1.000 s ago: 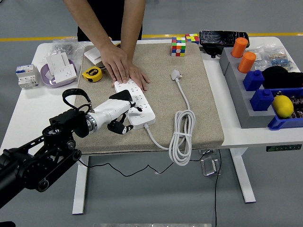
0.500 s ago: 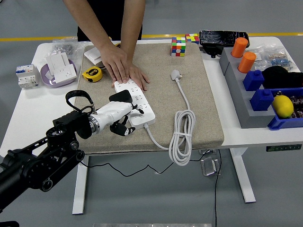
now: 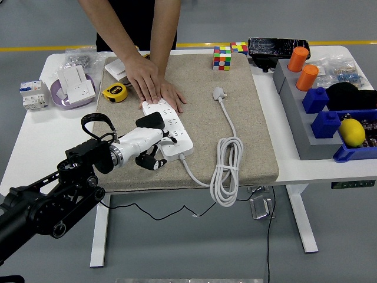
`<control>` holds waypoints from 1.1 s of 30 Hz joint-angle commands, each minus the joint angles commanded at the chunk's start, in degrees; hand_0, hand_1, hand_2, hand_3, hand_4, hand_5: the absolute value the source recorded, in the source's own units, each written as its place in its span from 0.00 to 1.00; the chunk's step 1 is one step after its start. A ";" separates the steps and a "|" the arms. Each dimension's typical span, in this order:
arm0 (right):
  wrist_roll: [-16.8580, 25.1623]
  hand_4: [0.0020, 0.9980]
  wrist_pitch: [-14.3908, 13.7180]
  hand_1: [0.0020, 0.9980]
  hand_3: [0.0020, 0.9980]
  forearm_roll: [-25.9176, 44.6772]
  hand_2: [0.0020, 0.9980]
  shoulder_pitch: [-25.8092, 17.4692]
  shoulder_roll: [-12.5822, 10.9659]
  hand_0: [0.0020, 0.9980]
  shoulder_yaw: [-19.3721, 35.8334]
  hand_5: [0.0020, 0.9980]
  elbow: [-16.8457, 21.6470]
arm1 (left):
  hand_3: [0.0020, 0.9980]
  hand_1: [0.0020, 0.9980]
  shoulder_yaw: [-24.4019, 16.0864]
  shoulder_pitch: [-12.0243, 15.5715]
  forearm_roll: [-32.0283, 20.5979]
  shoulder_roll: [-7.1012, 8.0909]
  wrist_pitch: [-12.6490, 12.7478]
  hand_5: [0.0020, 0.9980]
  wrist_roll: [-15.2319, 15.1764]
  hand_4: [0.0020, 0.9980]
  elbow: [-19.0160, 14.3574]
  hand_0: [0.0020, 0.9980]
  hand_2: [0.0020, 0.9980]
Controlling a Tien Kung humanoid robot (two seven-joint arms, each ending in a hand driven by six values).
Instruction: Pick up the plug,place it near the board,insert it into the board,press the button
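The robot's left hand [image 3: 148,144] hangs at the near-left end of the white power strip [image 3: 169,127], which lies on the beige mat [image 3: 247,147] covering the middle of the white table [image 3: 35,141]. Its fingers [image 3: 154,162] are curled under the palm with the dark tips tucked toward the strip's near corner, and one digit reaches over the strip's edge; whether it actually touches the button there is too small to tell. It grasps nothing that can be made out. The right hand is out of view.

The plug [image 3: 218,92] lies on the mat well apart from the strip, to its right, prongs unmated, with its white cable [image 3: 227,171] running down into a coil that spills over the mat's near edge. So the insertion looks not yet done, although the hand's pose suits a press on the switch.

A person at the far side lays both hands on the strip's far end, most likely to pin it so that a push does not slide it on the cloth.

A yellow tape measure [image 3: 115,92] sits just left of those hands, and Rubik's cubes [image 3: 222,58] stand at the mat's far edge
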 joint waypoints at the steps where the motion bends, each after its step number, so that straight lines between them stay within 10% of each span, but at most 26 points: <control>1: 0.00 1.00 0.00 0.81 0.81 0.00 0.77 0.02 0.00 0.89 0.01 1.00 0.00 | 0.77 0.02 0.01 -0.03 -0.02 -0.04 0.03 0.00 -0.01 0.67 0.03 0.15 0.14; 33: 0.02 1.00 -0.02 0.81 0.81 0.05 0.77 -0.23 -0.06 0.89 -0.17 1.00 0.02 | 0.77 0.02 0.84 0.38 -0.42 -0.61 0.22 0.00 -0.18 0.67 2.07 0.15 0.14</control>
